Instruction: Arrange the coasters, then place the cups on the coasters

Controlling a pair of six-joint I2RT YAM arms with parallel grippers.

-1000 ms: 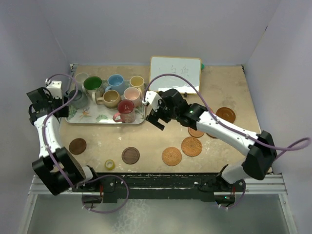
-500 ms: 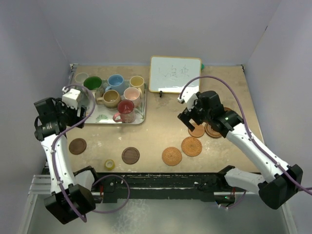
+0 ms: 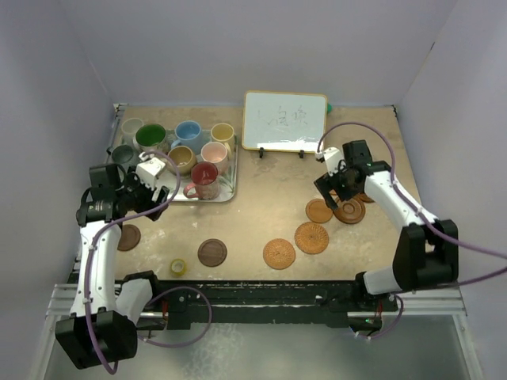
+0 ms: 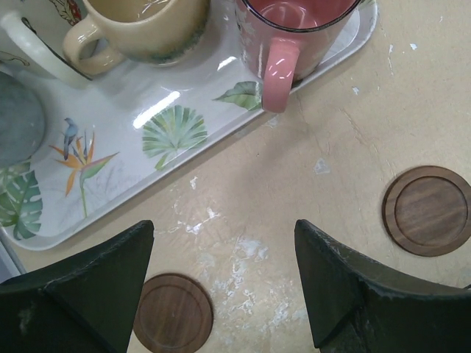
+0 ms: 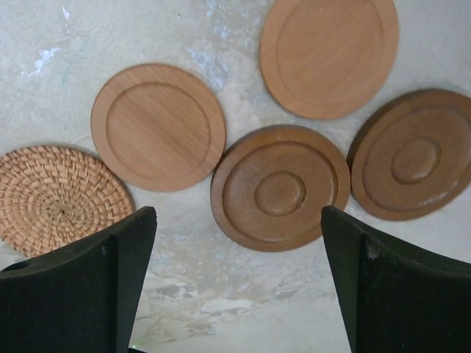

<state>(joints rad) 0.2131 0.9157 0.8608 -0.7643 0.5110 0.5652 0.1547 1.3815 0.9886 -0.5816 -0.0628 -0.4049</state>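
Several cups stand on the leaf-patterned tray (image 3: 162, 192) at the back left, among them a red cup (image 3: 204, 178) and a tan cup (image 3: 182, 158). My left gripper (image 3: 150, 196) hangs open and empty over bare table just in front of the tray (image 4: 169, 125), between two dark wood coasters (image 4: 173, 312) (image 4: 428, 210). My right gripper (image 3: 333, 188) hovers open and empty over the right-hand coasters: a ringed one (image 5: 280, 187), a second ringed one (image 5: 416, 154), two smooth wood ones (image 5: 158, 126) (image 5: 329, 55) and a woven one (image 5: 55, 198).
A whiteboard (image 3: 284, 120) stands at the back centre. A small yellow tape roll (image 3: 179, 267) lies near the front edge. Two woven coasters (image 3: 279, 253) (image 3: 311, 237) and a dark coaster (image 3: 212, 252) lie at the front middle, another dark one (image 3: 127, 237) at the left.
My left gripper swung from the tray's left side to the table in front of it. My right arm moved right from the middle to above the right-hand coasters.
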